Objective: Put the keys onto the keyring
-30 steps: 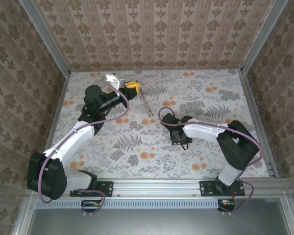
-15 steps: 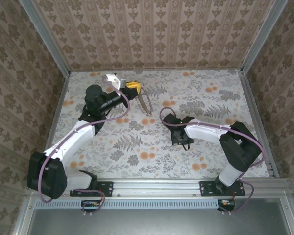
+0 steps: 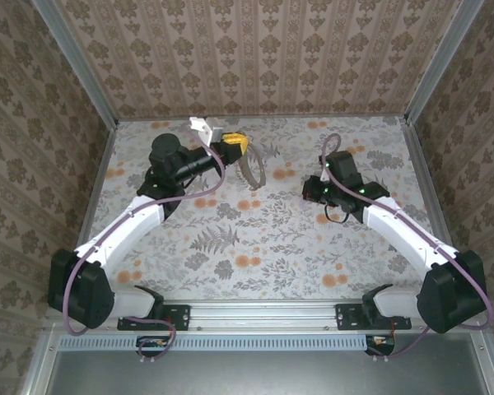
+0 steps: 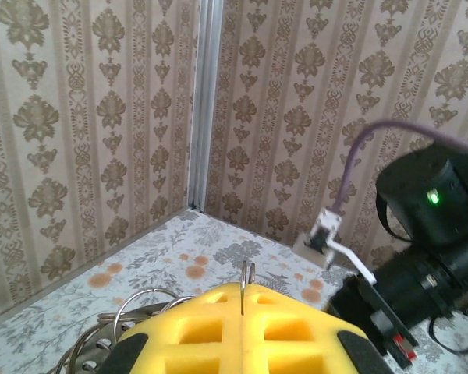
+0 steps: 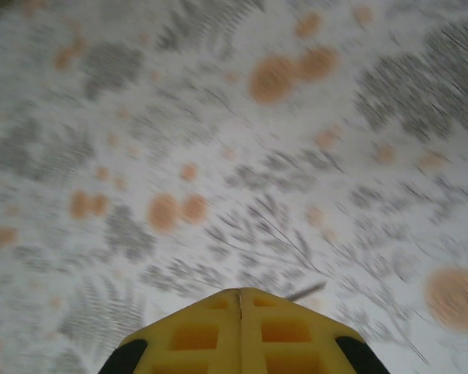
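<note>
Left jaws closed on keyring (image 4: 247, 274), chain loops hanging below them. Right jaws closed, pinching thin grey key (image 5: 304, 292). Right arm (image 4: 425, 226) to the right of left jaws, apart.

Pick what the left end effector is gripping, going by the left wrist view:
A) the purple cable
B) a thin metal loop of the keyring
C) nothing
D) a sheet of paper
B: in the left wrist view a thin metal loop of the keyring sticks up from between the shut jaws of the left end effector, and more of its rings hang at lower left.
</note>
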You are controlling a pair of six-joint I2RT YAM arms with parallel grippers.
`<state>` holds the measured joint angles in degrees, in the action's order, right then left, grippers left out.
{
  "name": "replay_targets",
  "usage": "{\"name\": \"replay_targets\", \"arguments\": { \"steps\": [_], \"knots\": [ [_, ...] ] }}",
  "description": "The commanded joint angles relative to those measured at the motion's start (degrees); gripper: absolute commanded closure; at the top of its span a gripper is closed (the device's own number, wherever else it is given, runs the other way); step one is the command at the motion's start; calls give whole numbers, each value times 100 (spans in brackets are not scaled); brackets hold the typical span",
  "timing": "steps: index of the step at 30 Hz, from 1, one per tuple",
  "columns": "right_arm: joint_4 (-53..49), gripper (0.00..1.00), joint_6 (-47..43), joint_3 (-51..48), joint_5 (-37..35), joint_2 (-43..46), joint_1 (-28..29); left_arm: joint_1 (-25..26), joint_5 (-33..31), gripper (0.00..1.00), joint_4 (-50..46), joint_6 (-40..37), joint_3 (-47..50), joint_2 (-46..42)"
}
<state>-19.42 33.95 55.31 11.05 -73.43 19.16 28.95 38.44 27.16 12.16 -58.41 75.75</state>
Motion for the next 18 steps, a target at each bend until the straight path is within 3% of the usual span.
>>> {"name": "replay_targets", "arguments": {
  "steps": [1, 10, 18],
  "knots": [
    [1379, 100, -12, 257, 1501, 81, -351, 103, 161, 100, -130, -185, -400, 91],
    [4071, 100, 962, 309, 3238, -131, -1125, 284, 481, 100, -672, -469, -1015, 378],
    [5311, 100, 1321, 294, 3896, -35, -1268, 430, 814, 100, -1330, -787, -1607, 584]
  ]
}}
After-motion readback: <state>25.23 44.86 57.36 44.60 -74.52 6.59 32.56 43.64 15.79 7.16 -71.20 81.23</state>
